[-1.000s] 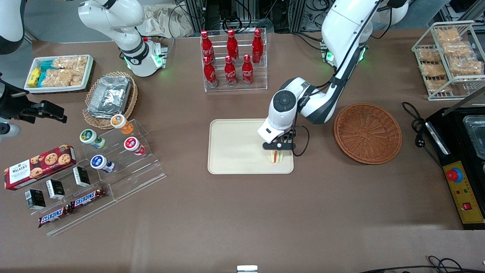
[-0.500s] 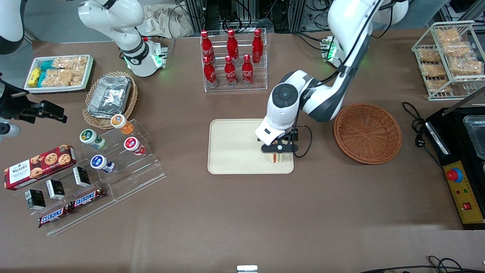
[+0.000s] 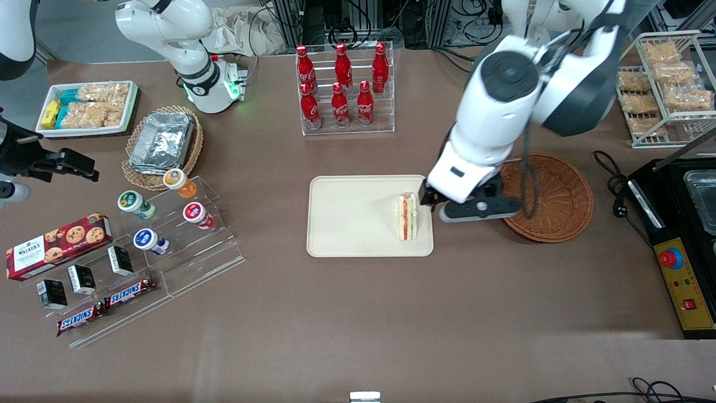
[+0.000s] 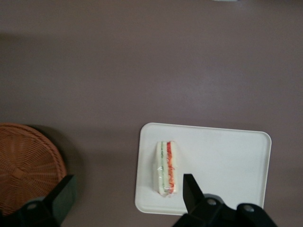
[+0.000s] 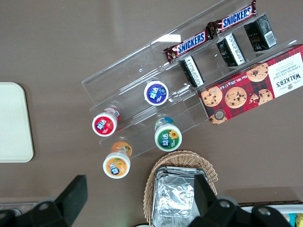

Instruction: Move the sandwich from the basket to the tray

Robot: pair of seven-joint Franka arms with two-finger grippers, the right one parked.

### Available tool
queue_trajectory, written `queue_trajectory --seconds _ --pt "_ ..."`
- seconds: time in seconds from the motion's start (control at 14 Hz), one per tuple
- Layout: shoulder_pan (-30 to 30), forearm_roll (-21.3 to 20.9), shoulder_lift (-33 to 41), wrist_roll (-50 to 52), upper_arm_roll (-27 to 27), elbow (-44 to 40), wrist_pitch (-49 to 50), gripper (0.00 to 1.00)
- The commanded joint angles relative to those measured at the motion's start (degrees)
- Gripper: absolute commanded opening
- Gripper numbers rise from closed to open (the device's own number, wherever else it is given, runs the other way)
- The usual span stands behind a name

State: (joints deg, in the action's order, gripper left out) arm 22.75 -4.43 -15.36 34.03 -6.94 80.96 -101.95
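The sandwich [image 3: 406, 217] [image 4: 166, 168] stands on its edge on the cream tray [image 3: 352, 218] [image 4: 222, 161], near the tray's end closest to the basket, with its red and green filling lines showing. The round reddish-brown basket [image 3: 551, 196] [image 4: 23, 165] holds nothing that I can see. My gripper [image 3: 474, 209] [image 4: 128, 182] hangs high above the table, over the gap between tray and basket. It is open with nothing between its fingers [image 4: 188, 187], and it is well clear of the sandwich.
A clear rack of red bottles [image 3: 344, 89] stands farther from the front camera than the tray. A wire rack of snack bags [image 3: 663, 84] and a black appliance [image 3: 682, 224] sit at the working arm's end. An acrylic stand with cups [image 3: 168, 224] lies toward the parked arm.
The gripper has let go of the sandwich, risen well above the tray and swung toward the basket. The sandwich stays on the tray, now fully uncovered.
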Motion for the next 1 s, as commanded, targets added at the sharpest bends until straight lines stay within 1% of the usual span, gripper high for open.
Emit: queue_trajectory --seconds 0.0,0.14,0.21,0.43,0.5,0.79,0.93 --pt "-3.8 1.9 4.3 -7.8 -0.4 0.2 5.3 1.0" --pt "-7.4 2.8 7.3 -12.0 -0.4 0.2 8.9 1.0" --pt "-9.2 4.0 9.2 -13.9 -0.4 0.2 10.6 1.0" --pt "-16.9 7.6 12.4 -20.8 -0.4 0.4 13.6 1.0" --pt "-18.4 8.2 13.3 -22.1 -0.4 0.6 14.5 1.0" --pt "-21.3 8.6 15.9 -22.3 -0.3 0.6 16.3 1.0" --pt "-21.5 8.5 16.2 -22.3 -0.3 0.6 16.4 1.0"
